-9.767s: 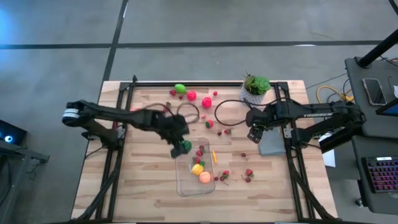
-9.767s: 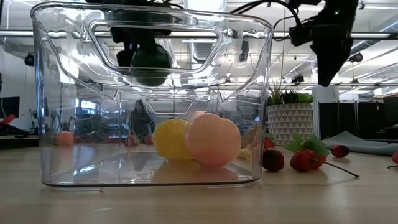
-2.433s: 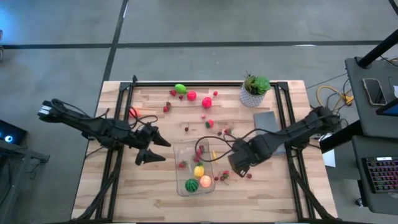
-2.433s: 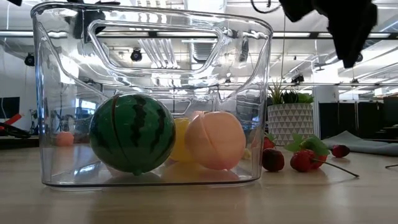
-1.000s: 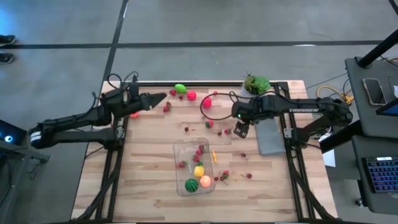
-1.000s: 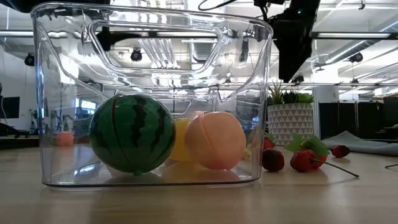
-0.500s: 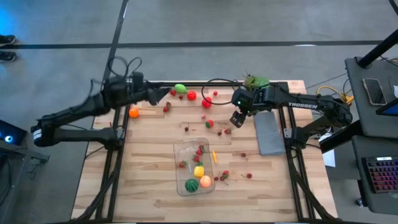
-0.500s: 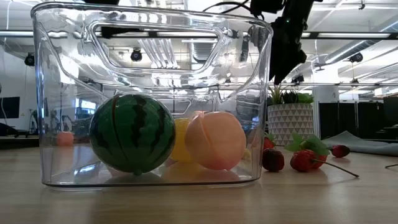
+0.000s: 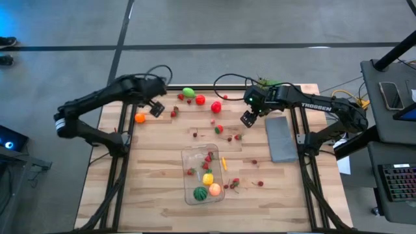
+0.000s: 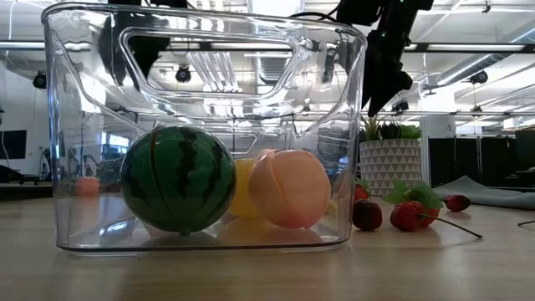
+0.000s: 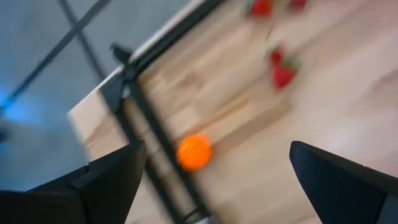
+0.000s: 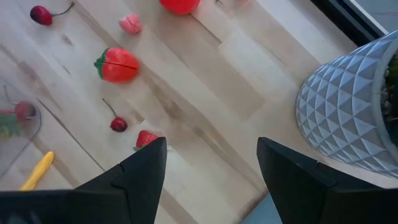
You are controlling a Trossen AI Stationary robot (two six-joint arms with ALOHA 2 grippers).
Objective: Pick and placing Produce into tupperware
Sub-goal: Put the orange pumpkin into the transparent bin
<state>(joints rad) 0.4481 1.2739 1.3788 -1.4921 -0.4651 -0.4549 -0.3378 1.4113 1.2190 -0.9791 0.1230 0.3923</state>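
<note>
Left tool sits over the far left part of the counter, fingers spread wide with nothing between them. An orange ball lies just beside it at the left rail; the left wrist view shows that ball between the two dark fingers.

Right tool hangs above the far right-centre of the counter, near the potted plant and beside the grey slab. Jaws parted, empty; bare wood shows between them in the right wrist view, with a strawberry and a cherry lying ahead.

Tupperware stands at the counter's near centre. Inside: watermelon, peach, a yellow piece, a few small red pieces.

Loose Produce is scattered across the far half of the counter, and a few strawberries lie right of the tupperware.
</note>
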